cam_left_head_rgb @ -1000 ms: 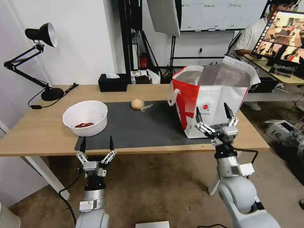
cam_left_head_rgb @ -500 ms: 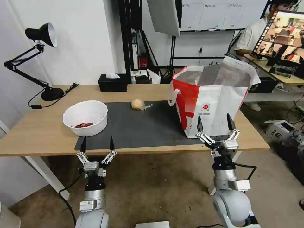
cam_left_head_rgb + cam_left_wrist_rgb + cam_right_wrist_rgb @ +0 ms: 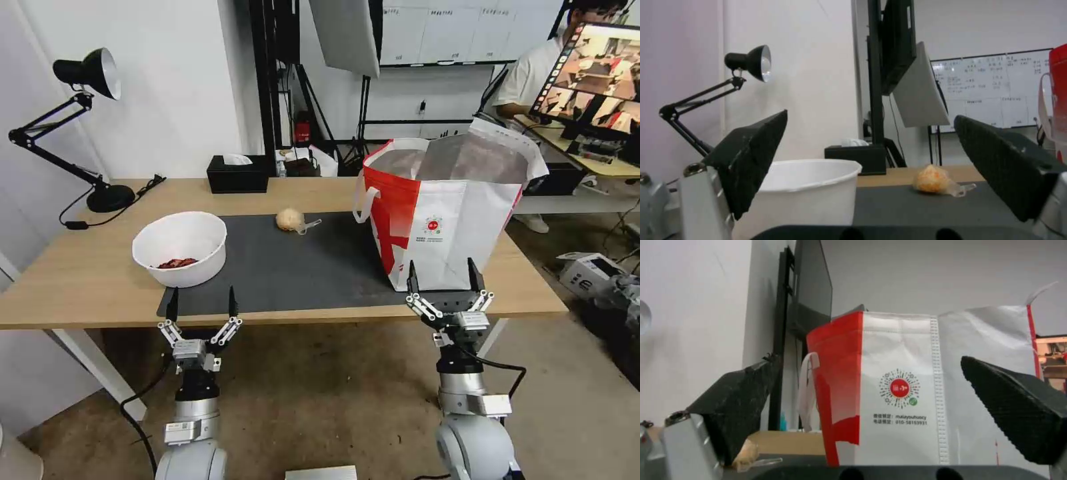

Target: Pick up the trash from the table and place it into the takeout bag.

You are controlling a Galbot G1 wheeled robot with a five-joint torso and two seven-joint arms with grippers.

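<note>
White bowl (image 3: 180, 248) fronts left pincer (image 3: 200, 302), takeout bag (image 3: 445, 217) fronts right pincer (image 3: 443, 275); both wide, empty.

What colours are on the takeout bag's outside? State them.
The takeout bag is white with red panels and a small round red logo, seen best in the right wrist view.

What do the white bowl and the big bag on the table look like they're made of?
The bowl looks like thin white plastic: smooth, faintly glossy, with a slim rolled rim. The bag looks like woven or non-woven fabric printed red and white, with stitched seams in the right wrist view; its lining is silvery, probably foil.
</note>
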